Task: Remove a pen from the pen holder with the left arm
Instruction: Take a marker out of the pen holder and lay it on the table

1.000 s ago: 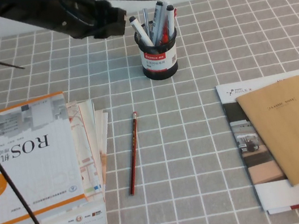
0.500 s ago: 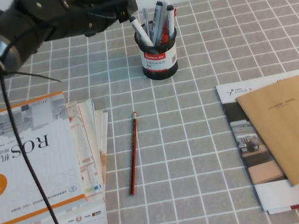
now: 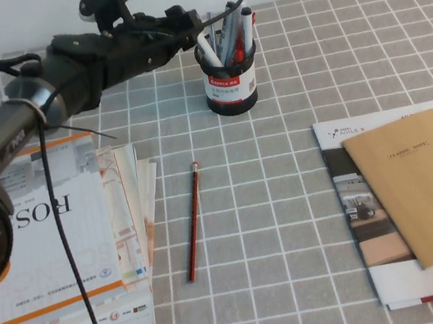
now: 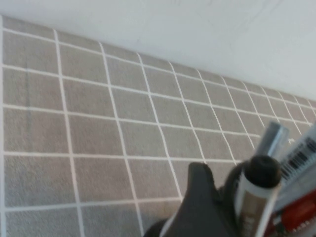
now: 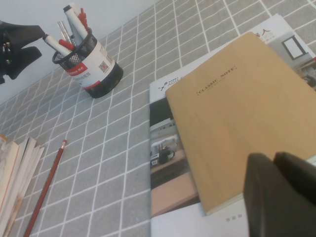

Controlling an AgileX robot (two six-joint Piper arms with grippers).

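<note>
High view gives us the black mesh pen holder (image 3: 229, 77) upright in the upper centre of the frame, a red-and-white label on its front and several pens (image 3: 234, 26) standing in it; a white marker (image 3: 207, 49) leans out toward the left of the frame. We see the left gripper (image 3: 190, 26) right at that marker's upper end, its arm lying across the upper left, and in the right wrist view its fingers (image 5: 24, 30) stand spread, one on each side of the marker's tip, though we cannot tell whether they touch it. Below the holder, well apart from it, a red pencil (image 3: 194, 220) lies on the grey checked tablecloth (image 3: 284, 167). A stack of books (image 3: 55, 239) fills the lower left, and a brown notebook (image 3: 424, 185) rests on brochures (image 3: 351, 222) at the lower right. Over that notebook, in the right wrist view, the right gripper (image 5: 275, 165) hangs with its fingers drawn together
</note>
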